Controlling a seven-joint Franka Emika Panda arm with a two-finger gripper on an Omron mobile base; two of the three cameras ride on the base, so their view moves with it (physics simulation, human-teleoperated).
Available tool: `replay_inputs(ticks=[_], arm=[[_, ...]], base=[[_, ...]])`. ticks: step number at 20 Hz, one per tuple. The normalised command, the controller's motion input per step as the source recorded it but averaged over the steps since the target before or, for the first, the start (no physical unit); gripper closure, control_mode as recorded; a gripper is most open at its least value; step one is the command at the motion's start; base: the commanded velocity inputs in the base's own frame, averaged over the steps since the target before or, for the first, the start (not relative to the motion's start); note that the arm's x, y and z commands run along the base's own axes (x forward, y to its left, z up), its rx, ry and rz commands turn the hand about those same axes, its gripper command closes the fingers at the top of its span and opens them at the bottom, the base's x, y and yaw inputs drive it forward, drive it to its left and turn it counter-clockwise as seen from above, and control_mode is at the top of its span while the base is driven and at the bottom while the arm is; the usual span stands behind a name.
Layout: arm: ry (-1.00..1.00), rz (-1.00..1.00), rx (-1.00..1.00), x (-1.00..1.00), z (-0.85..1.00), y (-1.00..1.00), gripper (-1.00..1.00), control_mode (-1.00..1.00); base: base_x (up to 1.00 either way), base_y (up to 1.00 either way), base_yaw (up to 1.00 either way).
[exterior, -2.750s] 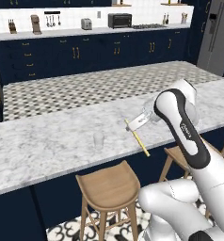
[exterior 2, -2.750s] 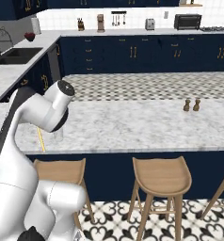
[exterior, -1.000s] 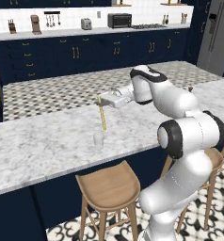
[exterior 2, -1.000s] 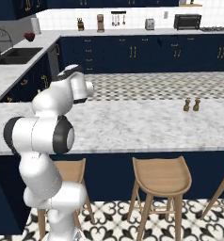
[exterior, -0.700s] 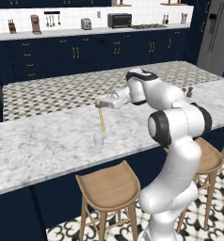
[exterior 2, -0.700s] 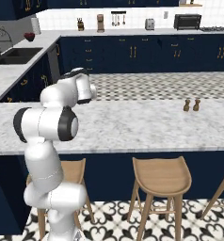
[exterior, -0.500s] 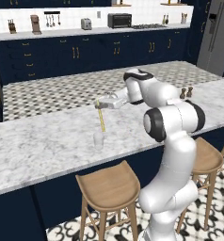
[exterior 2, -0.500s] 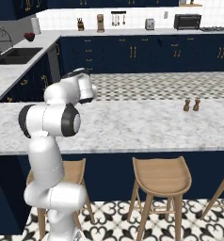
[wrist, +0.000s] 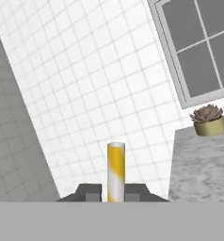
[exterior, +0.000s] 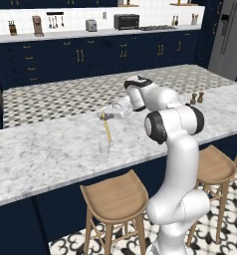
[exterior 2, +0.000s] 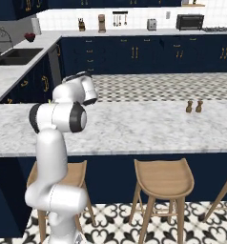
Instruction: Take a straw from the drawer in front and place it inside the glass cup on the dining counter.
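My gripper [exterior: 104, 114] is shut on the upper end of the straw [exterior: 107, 129], a thin pale-yellow stick that hangs tilted over the dining counter [exterior: 46, 154]. Its lower tip reaches the rim of the glass cup [exterior: 104, 149], which stands upright on the marble; I cannot tell whether the tip is inside. In the hand view the straw [wrist: 116, 169] rises between the two dark fingertips [wrist: 90, 192] of the gripper [wrist: 113, 194]. In the right base view my own arm [exterior 2: 63, 114] covers the cup and straw. The drawer is out of view.
Two small brown shakers [exterior: 196, 97] stand on the counter to the right, also in the right base view [exterior 2: 194, 106]. Wooden stools [exterior: 115, 194] [exterior 2: 163, 176] line the near side. A back worktop carries a toaster [exterior: 91, 25] and microwave [exterior: 126, 21].
The arm has come to stand more upright. The gripper has come down a little with the straw, bringing its lower tip to the cup's rim. The cup stays put.
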Motion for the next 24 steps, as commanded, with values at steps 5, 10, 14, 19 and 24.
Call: replay_inputs(ticks=[5,10,14,19,24], arm=[[0.0,0.15,0.05,0.07,-0.17,0.03,1.0,-1.0],[0.0,0.13,0.09,0.15,-0.11,0.09,1.0,-1.0],[0.0,0.12,0.09,0.17,-0.06,0.02,1.0,-1.0],[-0.02,0.11,0.05,0.21,-0.1,0.0,1.0,-1.0],[-0.05,0.11,0.02,0.09,-0.1,0.0,1.0,-1.0]], base=[[0.0,0.0,0.0],[0.0,0.0,0.0],[0.0,0.0,0.0],[0.0,0.0,0.0],[0.0,0.0,0.0]])
